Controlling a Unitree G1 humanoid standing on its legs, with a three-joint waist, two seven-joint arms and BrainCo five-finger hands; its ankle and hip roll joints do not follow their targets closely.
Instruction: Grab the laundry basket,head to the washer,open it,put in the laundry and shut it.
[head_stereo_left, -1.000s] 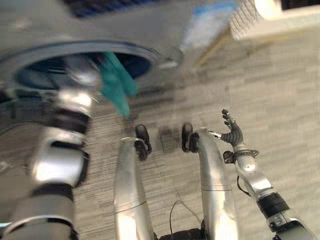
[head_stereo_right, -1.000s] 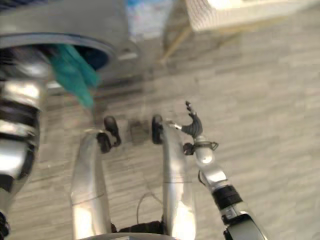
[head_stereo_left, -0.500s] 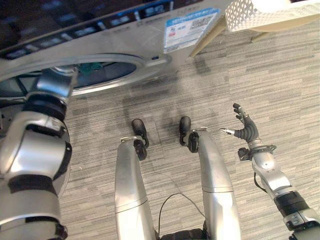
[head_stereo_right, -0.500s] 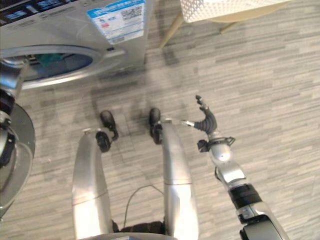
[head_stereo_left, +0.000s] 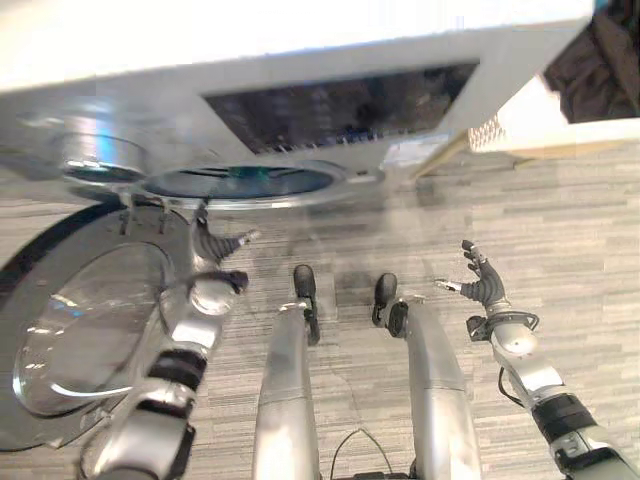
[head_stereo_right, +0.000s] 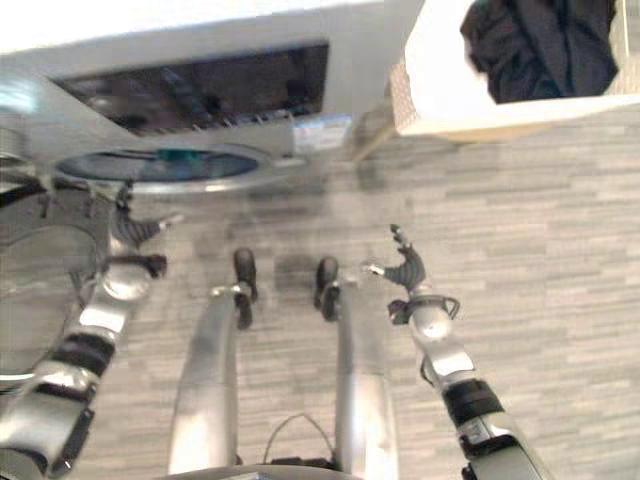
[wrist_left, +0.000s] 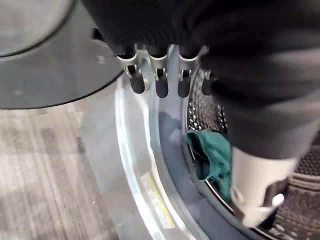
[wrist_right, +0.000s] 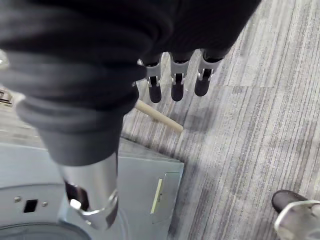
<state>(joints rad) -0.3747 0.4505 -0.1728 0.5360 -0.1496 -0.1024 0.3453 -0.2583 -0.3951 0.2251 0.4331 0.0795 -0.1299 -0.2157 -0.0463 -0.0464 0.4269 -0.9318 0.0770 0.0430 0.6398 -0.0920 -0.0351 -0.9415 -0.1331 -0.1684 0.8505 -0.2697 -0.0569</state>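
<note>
A grey striped carpet floor (head_stereo_left: 560, 200) runs under everything, and a silver-grey washer (head_stereo_left: 330, 100) stands on it ahead. The washer's round door (head_stereo_left: 80, 320) hangs swung open toward the robot's left, its glass facing up. Inside the drum opening (wrist_left: 210, 115), a teal cloth (wrist_left: 210, 160) lies against the rim at the front edge. To the right of the washer sits a white laundry basket (head_stereo_right: 440, 100) with dark clothes (head_stereo_right: 545, 45) heaped in it, well apart from both hands. The left hand (head_stereo_left: 207, 245) hangs just in front of the drum opening, fingers relaxed and holding nothing. The right hand (head_stereo_right: 407, 270) is raised over the bare floor, fingers spread, also empty.
</note>
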